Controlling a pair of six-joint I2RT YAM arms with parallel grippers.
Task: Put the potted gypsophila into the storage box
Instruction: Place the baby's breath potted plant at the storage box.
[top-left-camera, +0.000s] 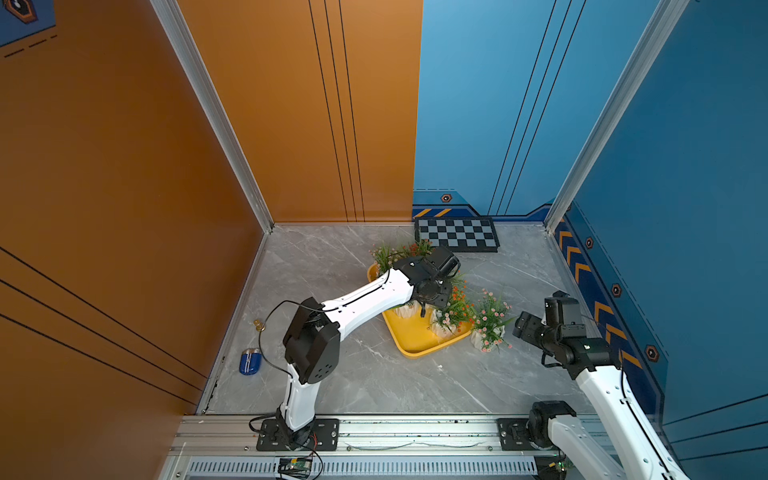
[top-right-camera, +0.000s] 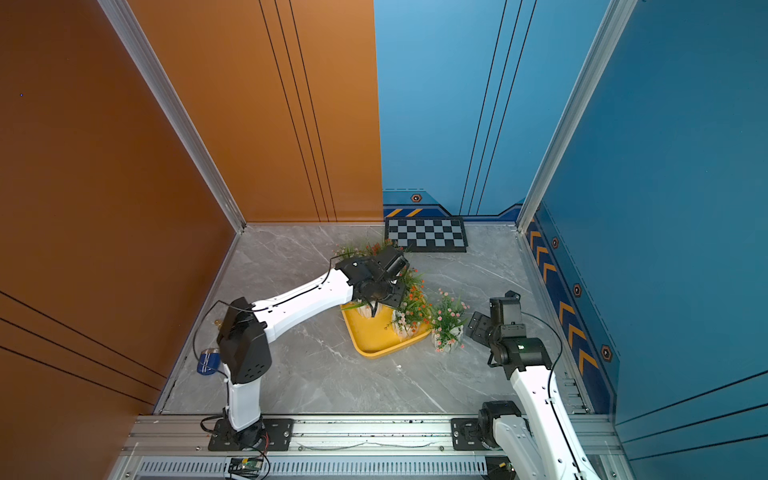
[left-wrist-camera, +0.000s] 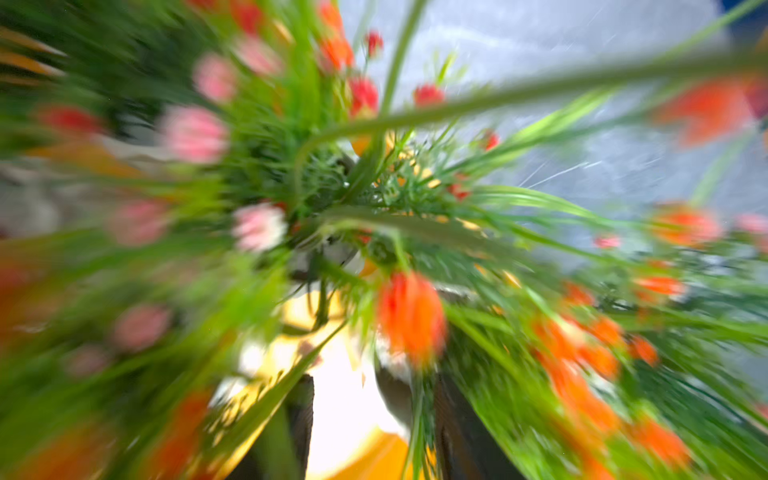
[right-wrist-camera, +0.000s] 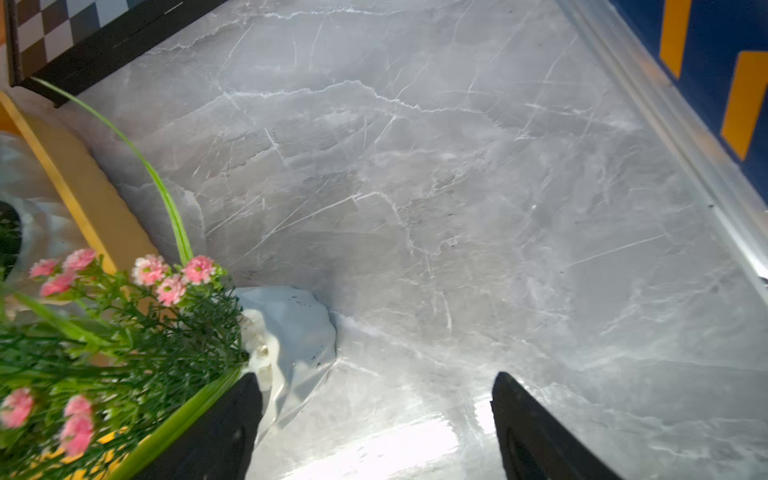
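Over the yellow tray (top-left-camera: 415, 351), the left gripper (top-left-camera: 423, 309) hangs among the potted plants (top-left-camera: 455, 307) standing in it, its dark fingers (left-wrist-camera: 301, 415) parted in the blurred left wrist view. Just outside the tray's rim, one pink-flowered plant (top-left-camera: 490, 322) stands on the grey table (top-left-camera: 353, 374). Beside its white pot (right-wrist-camera: 291, 328) the right gripper (right-wrist-camera: 374, 382) hovers, jaws wide apart and empty. A checkered board (top-left-camera: 457, 235) lies by the back wall.

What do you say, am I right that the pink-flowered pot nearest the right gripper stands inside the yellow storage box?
Not right. The pink-flowered pot nearest the right gripper stands outside the yellow storage box, on the marble table beside its rim, as the right wrist view shows.
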